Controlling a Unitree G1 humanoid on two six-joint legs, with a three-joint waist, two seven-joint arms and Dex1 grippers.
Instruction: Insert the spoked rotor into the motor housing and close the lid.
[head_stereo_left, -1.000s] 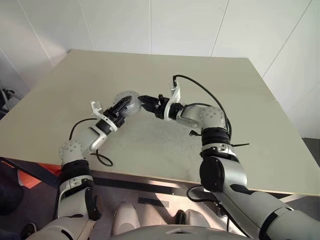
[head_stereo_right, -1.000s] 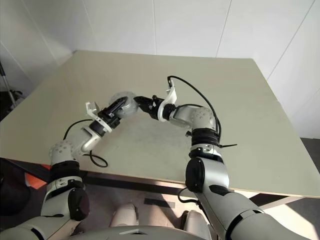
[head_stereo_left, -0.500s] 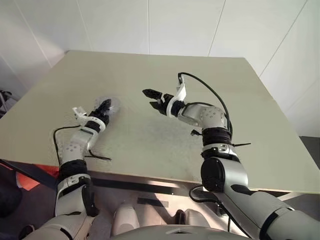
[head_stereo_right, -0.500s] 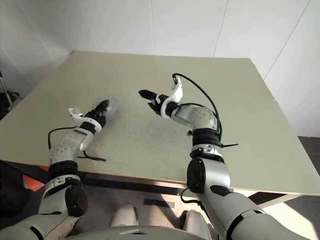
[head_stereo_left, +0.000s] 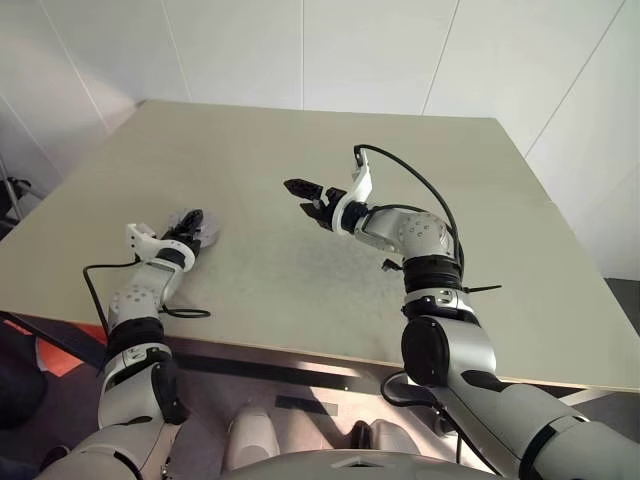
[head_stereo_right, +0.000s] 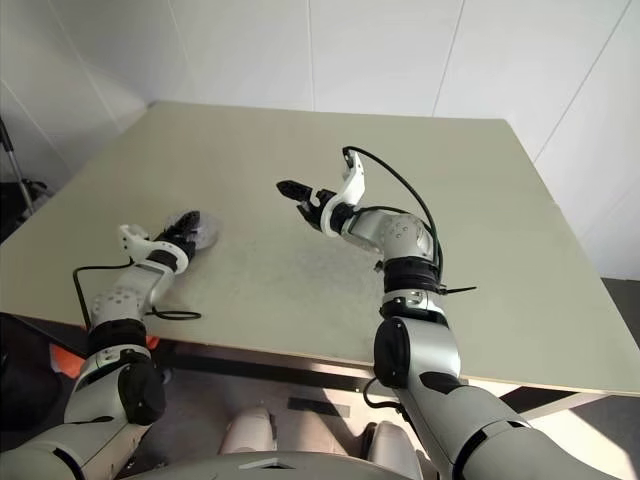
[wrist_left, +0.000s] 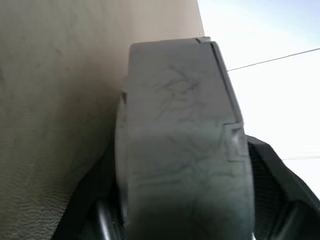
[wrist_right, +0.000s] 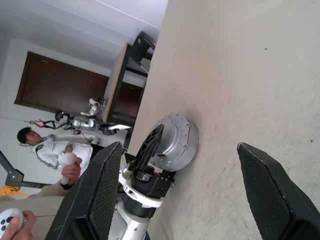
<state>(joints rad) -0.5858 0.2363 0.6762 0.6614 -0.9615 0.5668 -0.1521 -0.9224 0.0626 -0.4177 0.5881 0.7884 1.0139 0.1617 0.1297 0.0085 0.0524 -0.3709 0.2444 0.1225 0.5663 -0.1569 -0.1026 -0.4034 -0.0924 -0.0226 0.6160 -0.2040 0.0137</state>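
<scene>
Silver-grey motor housing (wrist_right: 175, 142) at left end effector (head_stereo_left: 190, 222), fingers spread around it, lower left; right end effector (head_stereo_left: 303, 197) spread, empty. Risk: nudging, rolling off worktop (head_stereo_left: 330, 280).

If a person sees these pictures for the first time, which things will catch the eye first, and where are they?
First comes the right gripper, raised over the middle of the beige table with its black fingers spread wide and nothing between them. Next is the silver-grey motor housing near the table's left edge, with the left gripper right at it. In the right wrist view, a person sits in the background beyond the table.
</scene>
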